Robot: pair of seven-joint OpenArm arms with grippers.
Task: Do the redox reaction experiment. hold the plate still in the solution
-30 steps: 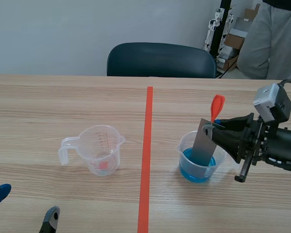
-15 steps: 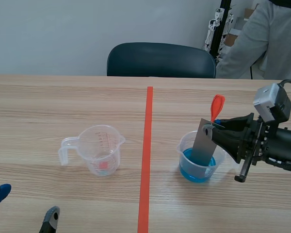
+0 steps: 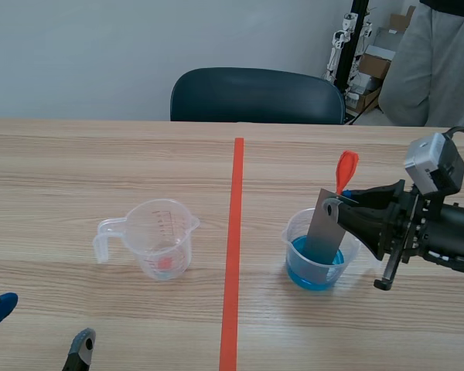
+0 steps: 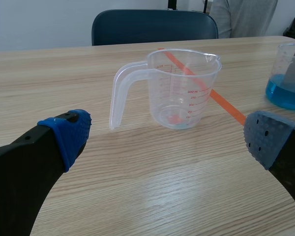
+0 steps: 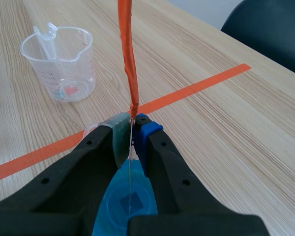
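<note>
A clear cup of blue solution (image 3: 317, 259) stands right of the red tape line. A grey metal plate (image 3: 323, 228) with an orange-red tag (image 3: 346, 168) leans into it, its lower end in the liquid. My right gripper (image 3: 342, 202) is shut on the plate's upper edge; in the right wrist view its pads pinch the thin plate (image 5: 131, 162) edge-on above the blue solution (image 5: 129, 201), with the tag (image 5: 128, 54) rising ahead. My left gripper (image 4: 162, 142) stands open near the table's front edge, apart from everything.
An empty clear measuring jug (image 3: 156, 238) stands left of the tape line, ahead of my left gripper (image 3: 39, 328). A dark chair (image 3: 255, 94) is behind the table, and a person (image 3: 433, 62) stands at the back right.
Only the person at the back right has shifted. The plate, cup and both arms have not moved.
</note>
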